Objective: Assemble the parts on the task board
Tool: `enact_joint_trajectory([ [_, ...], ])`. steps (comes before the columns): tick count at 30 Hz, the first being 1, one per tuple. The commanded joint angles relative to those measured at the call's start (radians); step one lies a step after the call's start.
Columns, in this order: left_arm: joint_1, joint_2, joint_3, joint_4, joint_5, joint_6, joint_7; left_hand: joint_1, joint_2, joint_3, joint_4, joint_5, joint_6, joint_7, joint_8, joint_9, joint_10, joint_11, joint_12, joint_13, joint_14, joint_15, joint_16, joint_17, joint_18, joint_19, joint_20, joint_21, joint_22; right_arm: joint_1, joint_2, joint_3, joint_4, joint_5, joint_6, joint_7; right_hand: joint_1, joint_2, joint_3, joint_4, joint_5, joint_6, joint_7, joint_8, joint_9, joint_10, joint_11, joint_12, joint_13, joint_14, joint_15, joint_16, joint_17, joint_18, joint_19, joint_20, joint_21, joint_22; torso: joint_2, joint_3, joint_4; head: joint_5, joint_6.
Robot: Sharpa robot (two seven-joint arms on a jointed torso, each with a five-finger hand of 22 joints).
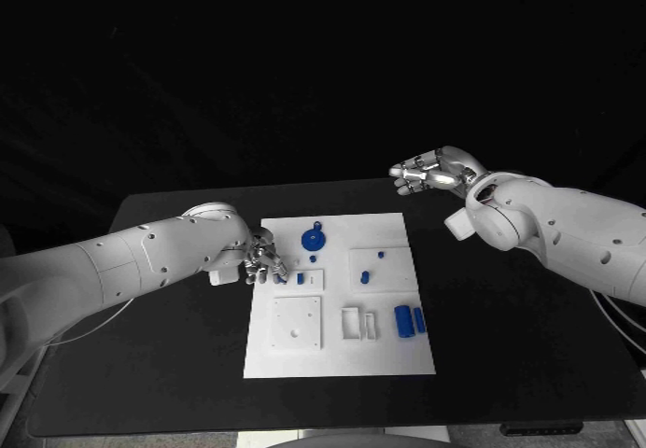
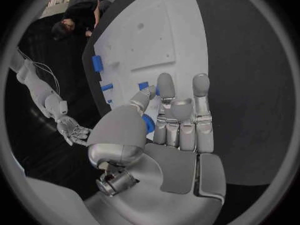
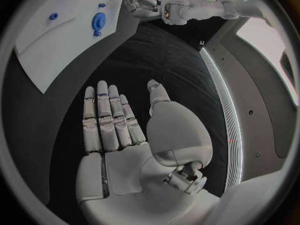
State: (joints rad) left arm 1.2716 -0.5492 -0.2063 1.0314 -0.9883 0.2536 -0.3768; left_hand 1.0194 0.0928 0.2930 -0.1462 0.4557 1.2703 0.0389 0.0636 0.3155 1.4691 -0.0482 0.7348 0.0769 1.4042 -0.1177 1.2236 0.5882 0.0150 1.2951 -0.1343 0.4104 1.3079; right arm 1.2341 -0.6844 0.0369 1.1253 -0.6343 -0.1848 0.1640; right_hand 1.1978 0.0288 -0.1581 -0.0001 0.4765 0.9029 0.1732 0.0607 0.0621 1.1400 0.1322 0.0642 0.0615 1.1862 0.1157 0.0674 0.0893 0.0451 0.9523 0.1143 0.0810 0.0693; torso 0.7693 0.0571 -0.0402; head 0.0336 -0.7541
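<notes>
While a small blue part (image 2: 148, 123) is pinched in the left hand (image 1: 259, 264) at the task board's (image 1: 344, 359) nine o'clock edge, insertion is judged in hand; careful alignment over a socket is called for next. The right hand (image 1: 433, 170), spread and holding nothing, is kept well beyond the board's one o'clock corner above the desk (image 1: 512, 373).

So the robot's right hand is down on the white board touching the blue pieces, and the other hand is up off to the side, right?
Not quite: it is the left hand that is down at the task board, by a blue part. The right hand is up off to the side, open, beyond the board. The head view shows this.
</notes>
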Motion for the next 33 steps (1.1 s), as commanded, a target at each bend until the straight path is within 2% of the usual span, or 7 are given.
enact_joint_trajectory([
  [1,0.0,-0.002,0.0,0.003,-0.019,0.029,-0.002,0.007,-0.002,0.138,-0.131,0.007,0.043,-0.037,0.004,0.004,0.047,-0.036,0.005,-0.001,0.008,-0.002,0.006,0.003,0.007,-0.005,-0.001,0.007,0.02,0.0,0.0,0.0,0.001,-0.002,0.016,0.006,-0.005,0.0,0.0,-0.007,0.004,-0.008,-0.002,-0.001,-0.001,-0.005,0.0,-0.003,-0.001,-0.006,0.001,-0.005,-0.001,-0.008,-0.005,0.002,-0.001,-0.002,0.0,-0.0007,0.0002,0.0,-0.001],
  [11,0.0,0.0,0.0,0.003,-0.021,0.032,-0.011,0.005,-0.002,0.14,-0.13,0.01,0.042,-0.037,0.003,0.009,0.047,-0.035,0.008,-0.002,0.007,-0.002,0.004,0.002,0.006,-0.006,-0.002,0.009,0.02,-0.001,0.0,0.0,0.001,-0.002,0.015,0.006,-0.005,0.0,0.0,-0.007,0.004,-0.008,-0.002,-0.001,-0.001,-0.005,0.0,-0.003,-0.001,-0.006,0.001,-0.005,-0.001,-0.008,-0.005,0.002,-0.001,-0.002,0.0,-0.0009,0.0009,0.003,0.0],
  [19,0.0,0.002,0.0,0.006,-0.021,0.012,-0.013,0.003,-0.001,0.14,-0.129,0.006,0.041,-0.037,0.003,0.01,0.047,-0.035,0.01,-0.002,0.008,-0.003,0.002,0.001,0.007,-0.005,-0.002,0.01,0.02,-0.001,0.0,0.0,0.002,-0.002,0.015,0.007,-0.006,0.001,0.001,-0.007,0.006,-0.007,-0.002,-0.001,-0.001,-0.005,0.0,-0.003,-0.001,-0.006,0.001,-0.005,-0.002,-0.008,-0.005,0.002,-0.001,-0.002,0.0,0.0013,-0.001,0.003,-0.002],
  [33,-0.001,0.004,-0.001,0.009,-0.024,-0.01,-0.021,0.001,0.001,0.14,-0.127,0.005,0.041,-0.037,0.003,0.01,0.046,-0.035,0.009,-0.002,0.009,-0.003,-0.001,-0.002,0.007,-0.005,-0.002,0.01,0.019,-0.001,-0.002,0.0,0.002,-0.002,0.015,0.007,-0.006,0.001,0.001,-0.007,0.006,-0.007,-0.002,-0.001,-0.001,-0.005,0.0,-0.003,-0.001,-0.006,0.001,-0.005,-0.002,-0.008,-0.005,0.002,-0.001,-0.002,0.0,0.0005,-0.0004,0.002,0.0],
])
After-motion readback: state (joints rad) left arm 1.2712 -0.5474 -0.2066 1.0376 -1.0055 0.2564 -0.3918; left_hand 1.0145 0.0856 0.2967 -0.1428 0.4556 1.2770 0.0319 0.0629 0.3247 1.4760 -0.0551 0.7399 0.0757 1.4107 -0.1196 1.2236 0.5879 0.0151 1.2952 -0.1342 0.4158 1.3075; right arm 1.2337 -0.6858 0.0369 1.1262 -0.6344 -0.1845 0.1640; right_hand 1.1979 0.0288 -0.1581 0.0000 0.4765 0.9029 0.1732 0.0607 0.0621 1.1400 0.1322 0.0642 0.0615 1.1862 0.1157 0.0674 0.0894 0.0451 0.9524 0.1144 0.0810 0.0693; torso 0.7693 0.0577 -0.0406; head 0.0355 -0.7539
